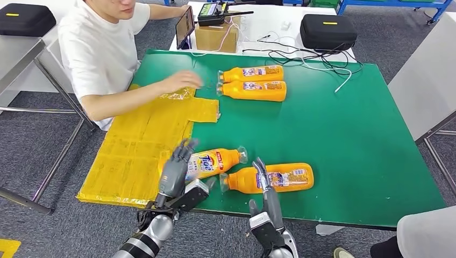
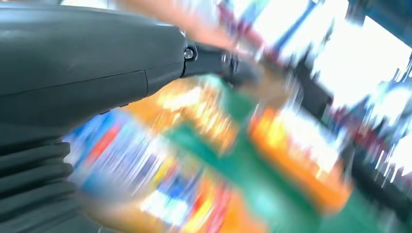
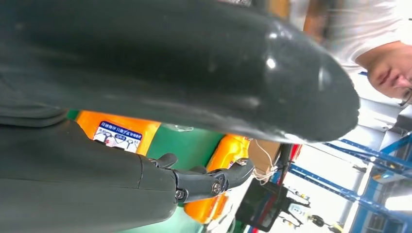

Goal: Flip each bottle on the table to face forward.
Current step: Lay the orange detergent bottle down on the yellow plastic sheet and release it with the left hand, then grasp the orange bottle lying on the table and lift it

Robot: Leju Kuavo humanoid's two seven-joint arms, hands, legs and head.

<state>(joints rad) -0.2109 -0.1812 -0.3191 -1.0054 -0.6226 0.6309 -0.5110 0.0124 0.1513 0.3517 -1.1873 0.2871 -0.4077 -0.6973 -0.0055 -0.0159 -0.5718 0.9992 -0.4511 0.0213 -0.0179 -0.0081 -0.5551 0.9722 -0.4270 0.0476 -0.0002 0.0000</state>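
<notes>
- Green counter (image 1: 344, 140) stood on grey carpet, with a white table behind it carrying a cardboard box (image 1: 216, 37), a black case (image 1: 328, 31) and loose cables.
- Person in a white shirt (image 1: 102, 51) sat at the far left corner, one hand moving above a yellow sheet (image 1: 142, 145) covering the counter's left part.
- Four orange bottles lay on their sides: far pair (image 1: 253, 83) side by side near the middle back, near pair at the front edge.
- Left near bottle (image 1: 215, 161) showed its front label, cap pointing right; right near bottle (image 1: 285, 178) lay just beside it, cap pointing left.
- Left hand (image 1: 175, 172) moved above the left near bottle's base end, open and not touching it; left wrist view blurred.
- Right hand (image 1: 269, 201) at the front edge, fingers (image 1: 261, 171) extended and apart, tips above the right near bottle; nothing clamped.
</notes>
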